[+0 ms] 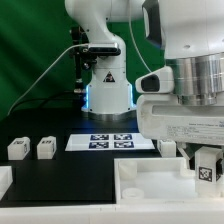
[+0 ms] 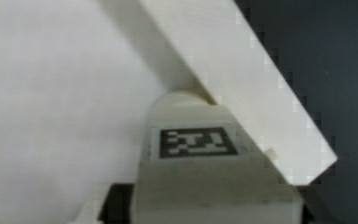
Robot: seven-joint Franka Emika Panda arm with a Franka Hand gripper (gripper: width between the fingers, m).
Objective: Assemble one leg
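Claw (image 1: 206, 168) gripping 1 leg (image 1: 207, 170) over tabletop (image 1: 150, 184); 2 legs (image 1: 31, 148) loose, ext. view's left.

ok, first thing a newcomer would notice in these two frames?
The gripper at the exterior view's right, low over the large white part and shut on a tagged leg. The wrist view is filled by that leg's marker tag against white plastic. After that, two spare legs on the black table at the exterior view's left, and the marker board mid-table.
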